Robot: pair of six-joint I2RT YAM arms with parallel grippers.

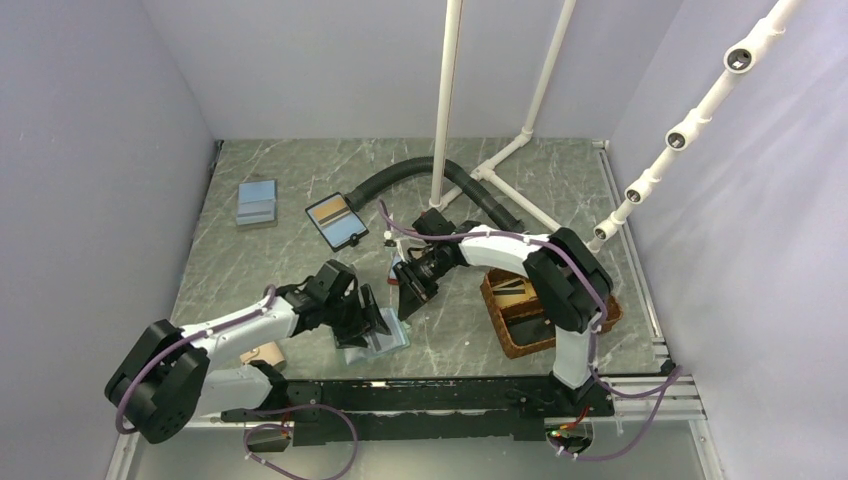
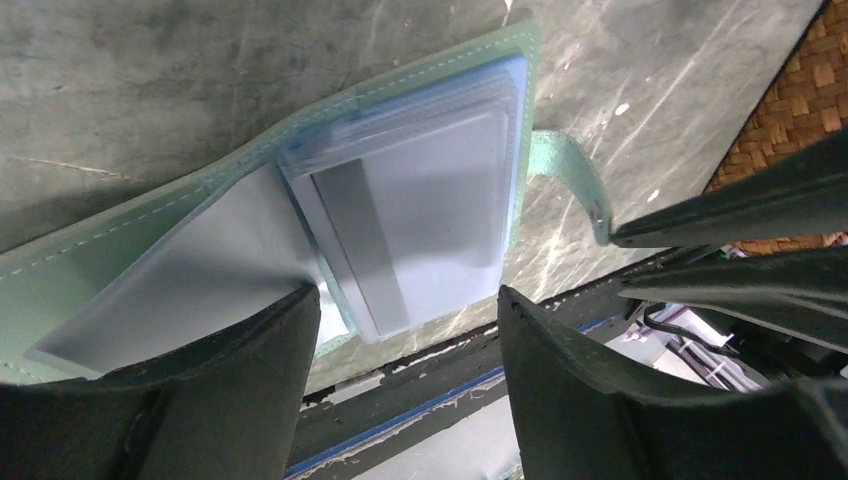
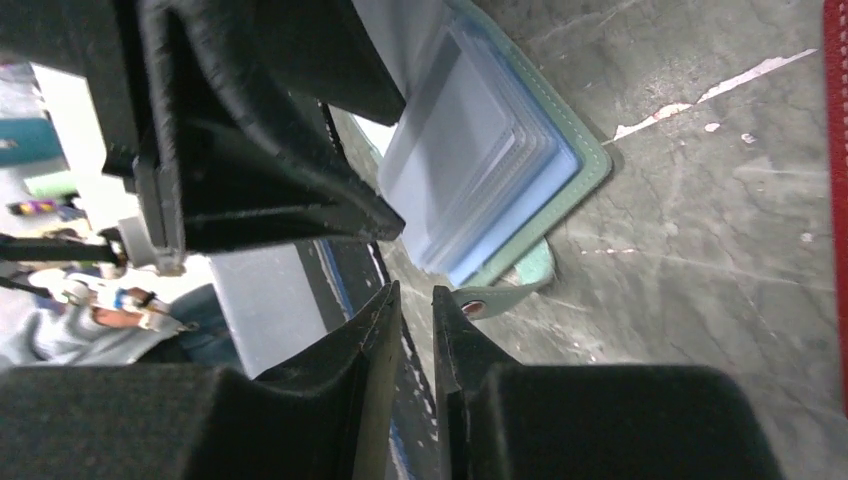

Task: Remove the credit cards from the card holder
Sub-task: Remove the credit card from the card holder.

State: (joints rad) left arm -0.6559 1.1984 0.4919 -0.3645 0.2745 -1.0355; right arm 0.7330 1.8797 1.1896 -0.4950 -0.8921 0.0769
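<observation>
The teal card holder (image 1: 385,343) lies open on the table near the front edge. The left wrist view shows its teal rim (image 2: 60,280) and a stack of pale blue-grey credit cards (image 2: 420,200) in clear sleeves, the top one with a grey stripe. My left gripper (image 1: 372,322) is open and straddles the cards (image 2: 405,295), with one finger (image 2: 230,380) on the open flap. My right gripper (image 1: 408,300) hovers just beside the holder's snap strap (image 3: 500,295). Its jaws (image 3: 416,290) are a narrow slit apart and empty. The cards (image 3: 470,150) fan out by the teal rim (image 3: 590,165).
A wicker basket (image 1: 520,310) with cards in it stands at the right, under the right arm. A black-edged holder (image 1: 337,221) and a blue-grey stack (image 1: 257,203) lie at the back left. A black hose (image 1: 400,175) and white pipes (image 1: 443,110) stand behind. A red edge (image 3: 835,150) shows in the right wrist view.
</observation>
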